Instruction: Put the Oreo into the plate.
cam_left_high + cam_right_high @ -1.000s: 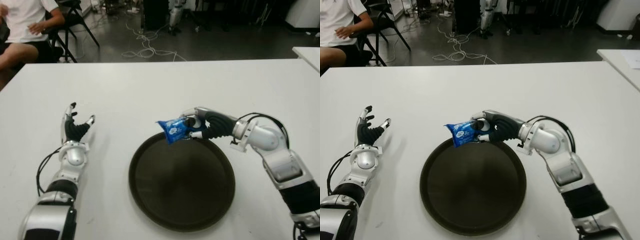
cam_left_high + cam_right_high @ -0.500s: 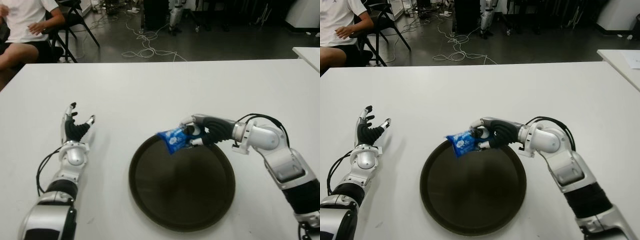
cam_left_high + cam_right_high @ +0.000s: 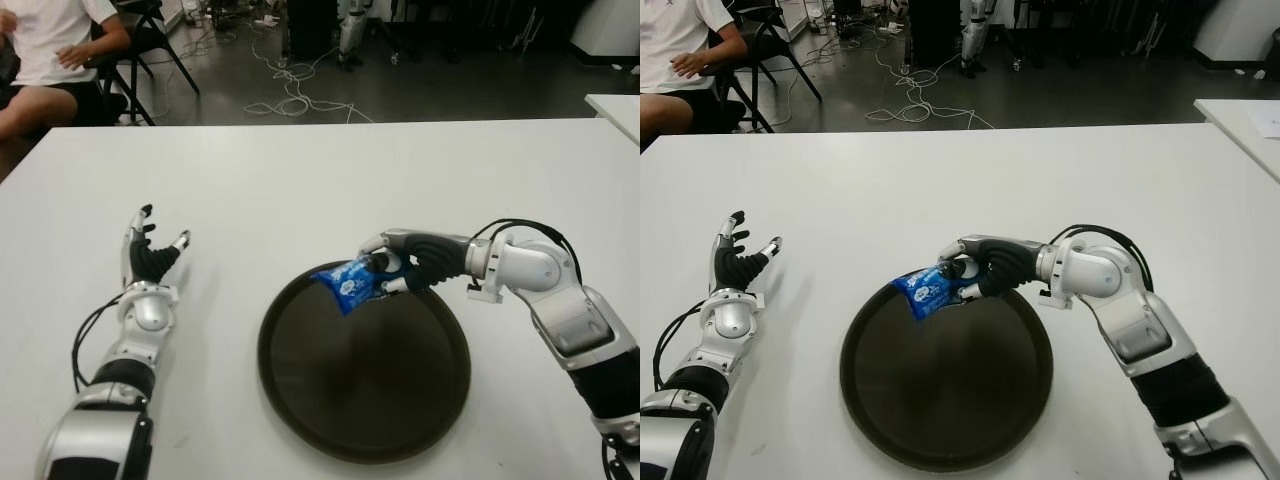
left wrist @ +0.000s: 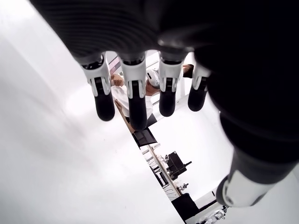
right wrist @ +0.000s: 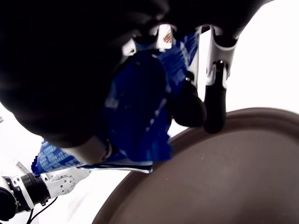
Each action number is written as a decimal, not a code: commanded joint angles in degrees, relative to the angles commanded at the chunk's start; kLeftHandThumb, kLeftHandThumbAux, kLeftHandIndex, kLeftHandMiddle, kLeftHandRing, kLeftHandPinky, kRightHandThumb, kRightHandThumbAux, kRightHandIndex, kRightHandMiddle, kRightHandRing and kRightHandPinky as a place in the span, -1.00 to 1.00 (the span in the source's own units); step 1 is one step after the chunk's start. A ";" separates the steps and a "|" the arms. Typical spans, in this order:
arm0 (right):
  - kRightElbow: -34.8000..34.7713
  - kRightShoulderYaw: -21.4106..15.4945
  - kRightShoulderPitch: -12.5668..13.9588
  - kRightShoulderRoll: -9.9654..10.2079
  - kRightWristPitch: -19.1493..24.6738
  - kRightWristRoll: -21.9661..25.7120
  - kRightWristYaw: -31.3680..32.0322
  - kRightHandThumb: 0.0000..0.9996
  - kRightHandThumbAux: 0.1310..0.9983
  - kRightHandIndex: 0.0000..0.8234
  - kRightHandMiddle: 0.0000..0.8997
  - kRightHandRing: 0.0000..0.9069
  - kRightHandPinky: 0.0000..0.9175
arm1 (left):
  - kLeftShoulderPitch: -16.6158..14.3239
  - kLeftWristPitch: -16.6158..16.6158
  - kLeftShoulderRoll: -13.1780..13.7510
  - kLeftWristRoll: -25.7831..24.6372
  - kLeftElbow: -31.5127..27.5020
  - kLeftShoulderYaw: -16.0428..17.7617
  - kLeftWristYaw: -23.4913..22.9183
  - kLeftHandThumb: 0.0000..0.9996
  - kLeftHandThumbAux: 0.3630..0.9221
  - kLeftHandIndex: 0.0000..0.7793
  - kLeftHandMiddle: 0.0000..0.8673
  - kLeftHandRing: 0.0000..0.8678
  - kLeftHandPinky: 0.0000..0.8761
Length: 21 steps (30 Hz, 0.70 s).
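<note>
The right hand (image 3: 405, 268) has carried the Oreo (image 3: 349, 283) lower and inward since a second ago, so the blue pack now hangs over the far rim of the plate (image 3: 300, 400), fingers (image 5: 216, 100) curled tight around it and the pack tilted down toward the dark plate. The left hand (image 3: 150, 257) shows well to the plate's left on the white tabletop (image 3: 300, 180), fingers spread and holding nothing.

The round dark plate (image 3: 300, 400) lies on the white bench (image 3: 300, 180); the right hand (image 3: 405, 265) holds the blue Oreo packet (image 3: 347, 282) over the plate's far rim; the left hand (image 3: 150, 255) shows well left of the plate.
</note>
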 joint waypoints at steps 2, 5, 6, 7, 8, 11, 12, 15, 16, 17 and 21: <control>-0.69 -0.29 0.23 -0.02 0.51 0.20 -0.23 0.39 0.37 0.06 0.82 0.82 0.80 | -0.01 0.01 -0.04 -0.26 0.01 0.15 -0.26 -0.54 0.26 -0.82 -0.70 -0.65 -0.53; 3.27 0.94 -1.85 1.08 0.43 -0.51 -0.27 0.39 0.37 0.06 0.82 0.82 0.79 | 0.02 -0.04 -0.02 -0.53 0.02 0.27 -0.83 -0.53 0.25 -0.82 -0.70 -0.66 -0.58; 3.39 1.00 -1.96 1.09 0.52 -0.51 -0.20 0.39 0.37 0.06 0.82 0.82 0.79 | 0.04 -0.05 -0.01 -0.56 0.00 0.28 -0.90 -0.53 0.24 -0.83 -0.70 -0.66 -0.61; 4.12 1.24 -2.48 1.13 0.49 -0.72 -0.04 0.39 0.37 0.06 0.82 0.82 0.79 | 0.08 -0.13 0.02 -0.60 -0.03 0.30 -1.00 -0.53 0.24 -0.83 -0.70 -0.67 -0.62; 4.84 1.67 -2.97 1.04 0.16 -1.16 0.19 0.38 0.37 0.06 0.82 0.82 0.79 | 0.11 -0.19 0.07 -0.54 -0.04 0.27 -0.98 -0.53 0.24 -0.83 -0.70 -0.67 -0.62; 5.62 2.22 -3.46 0.83 -0.55 -1.82 0.42 0.38 0.37 0.06 0.84 0.84 0.80 | 0.16 -0.25 0.11 -0.48 -0.05 0.27 -0.94 -0.53 0.24 -0.81 -0.70 -0.67 -0.60; 5.60 2.22 -3.43 0.78 -0.71 -1.87 0.37 0.38 0.37 0.06 0.85 0.85 0.81 | 0.15 -0.25 0.11 -0.50 -0.03 0.30 -0.96 -0.52 0.24 -0.81 -0.70 -0.66 -0.59; 6.17 2.19 -3.37 0.95 -1.58 -1.79 -0.18 0.38 0.38 0.06 0.87 0.86 0.82 | 0.11 -0.37 0.13 -0.61 0.08 0.37 -1.16 -0.52 0.24 -0.80 -0.70 -0.67 -0.60; 6.33 2.16 -3.35 1.03 -1.78 -1.75 -0.38 0.38 0.38 0.06 0.87 0.87 0.83 | 0.10 -0.41 0.14 -0.63 0.09 0.38 -1.21 -0.52 0.24 -0.80 -0.71 -0.67 -0.59; 6.43 2.07 -3.27 1.14 -1.98 -1.67 -0.64 0.38 0.38 0.06 0.88 0.87 0.84 | 0.10 -0.51 0.15 -0.64 0.11 0.39 -1.22 -0.52 0.24 -0.80 -0.71 -0.67 -0.59; 6.96 1.79 -3.10 1.54 -1.87 -0.94 -0.84 0.37 0.38 0.06 0.87 0.87 0.84 | 0.10 -0.89 0.18 -0.30 0.05 0.19 -0.88 -0.52 0.23 -0.81 -0.70 -0.66 -0.57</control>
